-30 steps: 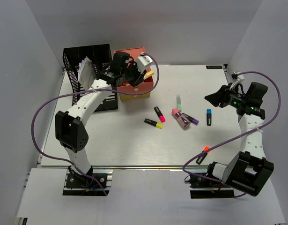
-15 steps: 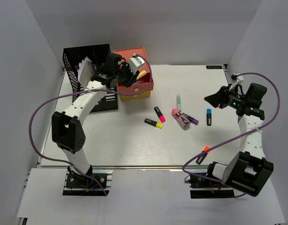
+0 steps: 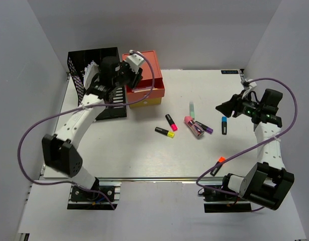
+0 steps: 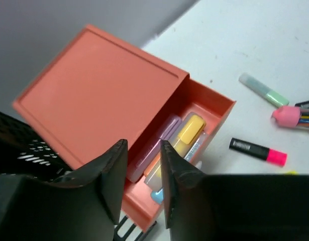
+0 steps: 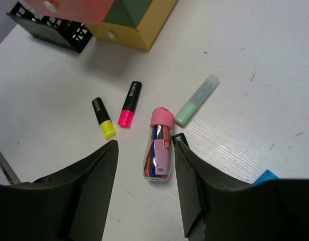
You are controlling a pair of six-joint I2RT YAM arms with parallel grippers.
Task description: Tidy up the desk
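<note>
The desk fills the middle of the top view. On it the black mesh file rack stands at 10 o'clock and the drawer unit at 11 o'clock, its coral drawer open with highlighters inside. The left gripper hovers over that unit, jaws narrow and empty, while the right gripper hangs at 3 o'clock, jaws apart and empty, above a pink-capped tube.

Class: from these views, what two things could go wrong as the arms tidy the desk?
The coral drawer stands open below the left gripper; a low move might knock it. The orange marker lies at the near edge of the desk beside the purple cable, which might sweep it off.
</note>
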